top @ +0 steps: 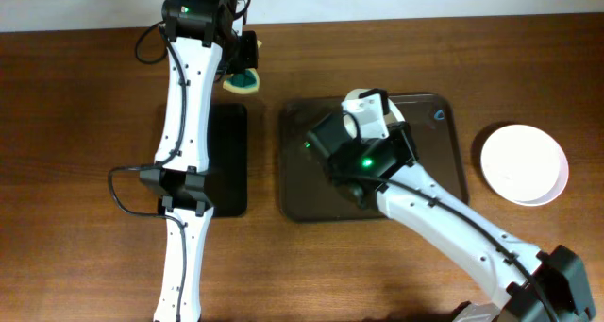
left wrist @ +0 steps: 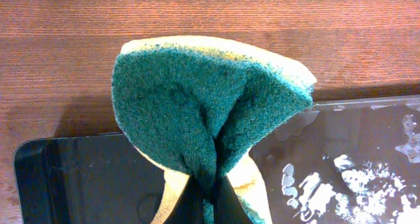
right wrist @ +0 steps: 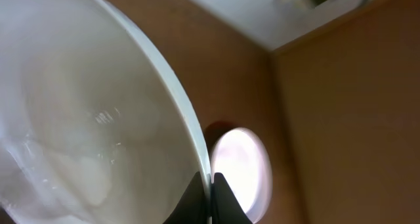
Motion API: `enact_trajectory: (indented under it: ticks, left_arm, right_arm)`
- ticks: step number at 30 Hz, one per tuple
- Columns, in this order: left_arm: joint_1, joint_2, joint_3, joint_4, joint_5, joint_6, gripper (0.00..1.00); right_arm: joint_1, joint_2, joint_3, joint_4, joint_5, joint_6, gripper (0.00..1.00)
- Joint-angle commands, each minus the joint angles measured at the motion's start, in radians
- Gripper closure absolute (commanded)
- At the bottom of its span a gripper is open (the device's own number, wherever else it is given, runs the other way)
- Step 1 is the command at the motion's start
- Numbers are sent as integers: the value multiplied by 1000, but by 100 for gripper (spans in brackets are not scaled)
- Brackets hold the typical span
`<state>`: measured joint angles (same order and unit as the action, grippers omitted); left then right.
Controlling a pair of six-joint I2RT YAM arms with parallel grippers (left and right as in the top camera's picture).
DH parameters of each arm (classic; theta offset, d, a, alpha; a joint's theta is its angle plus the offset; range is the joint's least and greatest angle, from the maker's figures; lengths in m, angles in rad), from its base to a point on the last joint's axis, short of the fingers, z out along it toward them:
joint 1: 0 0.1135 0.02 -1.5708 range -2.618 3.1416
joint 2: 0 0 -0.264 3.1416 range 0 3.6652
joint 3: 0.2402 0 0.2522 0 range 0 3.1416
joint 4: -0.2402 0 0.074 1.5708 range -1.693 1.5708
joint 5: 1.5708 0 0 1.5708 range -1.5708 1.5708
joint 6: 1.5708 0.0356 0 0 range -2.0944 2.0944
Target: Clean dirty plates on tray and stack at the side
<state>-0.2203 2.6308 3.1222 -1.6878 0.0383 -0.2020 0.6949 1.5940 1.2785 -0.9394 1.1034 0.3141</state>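
Note:
My right gripper is shut on the rim of a white plate and holds it tilted up over the dark brown tray. In the overhead view the plate sits at the gripper's tip near the tray's back edge. The plate's visible face looks plain white with wet sheen. My left gripper is shut on a folded green and yellow sponge, held above the table behind the trays. A stack of clean white plates lies on the table right of the tray and also shows blurred in the right wrist view.
A smaller black tray lies left of the brown tray, under my left arm; it also shows in the left wrist view. The brown tray's surface carries white wet foam patches. Bare wooden table surrounds both trays.

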Motion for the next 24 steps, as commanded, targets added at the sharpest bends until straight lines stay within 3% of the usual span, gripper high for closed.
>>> enact_trajectory:
  ticks: [1,3,8,12,14,16,18,21,24]
  left_arm:
    - [1,-41,16,0,6,16,100]
    - [1,-41,16,0,7,16,100]
    - [1,-41,16,0,6,16,100]
    - [1,-41,16,0,-32,16,100]
    - [1,-41,16,0,-35,16,100]
    - [1,-41,16,0,-35,16,100]
    - [1,-41,16,0,-35,17,100]
    - [1,-41,16,0,-35,17,100]
    - [1,-41,16,0,-35,17,100]
  right_arm:
    - [74,-24,15,1,291,21,96]
    - [104,-24,15,4,358,21,96]
    - [103,-24,15,4,305,92,96]
    - [24,-24,15,20,-261,111,96]
    - [-106,-26,15,53,-631,90,96]
    - [-230,-37,15,91,-868,29,96]
    - [-455,-60,15,118,-1169,-24,96]
    - [-760,-72,15,97,-1321,-27,96]
    - [-1126,-65,11,68,-1298,-26,96]
